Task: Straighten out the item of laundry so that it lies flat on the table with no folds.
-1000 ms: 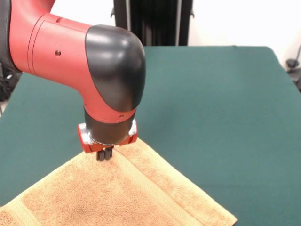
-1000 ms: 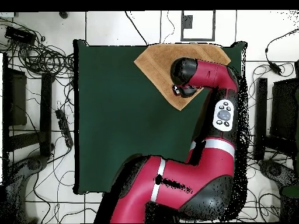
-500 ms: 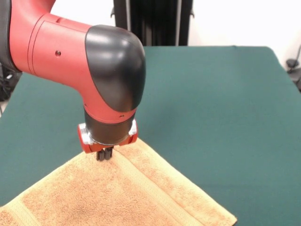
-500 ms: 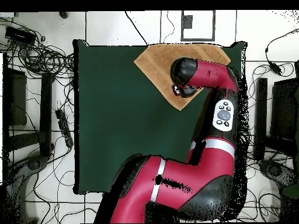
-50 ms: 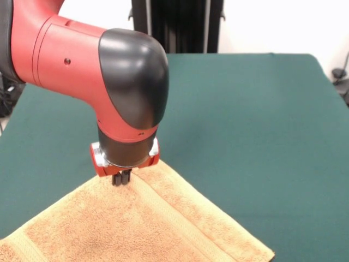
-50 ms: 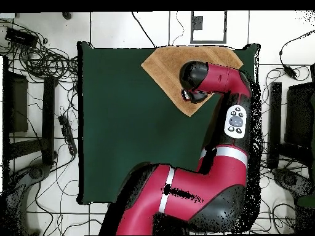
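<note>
The orange-tan towel [image 5: 136, 224] lies spread at the table's near left and runs off the picture's bottom edge. A paler woven band [image 5: 174, 221] crosses it diagonally, and no clear fold shows on the part in view. My gripper [image 5: 122, 179] hangs straight down from the red and black arm [image 5: 125, 82] over the towel's far corner. Its two black fingers are pressed together, with their tips at the cloth's surface. In the overhead view the towel [image 6: 165, 64] lies cornerwise at the green table's [image 6: 123, 135] top edge, and the arm [image 6: 212, 77] hides the gripper.
Dark green cloth [image 5: 256, 120] stretches to the right of and beyond the towel. A black stand [image 5: 177, 24] rises behind the table's far edge. In the overhead view, cables [image 6: 43, 55] and dark equipment [image 6: 15, 104] lie on the floor round the table.
</note>
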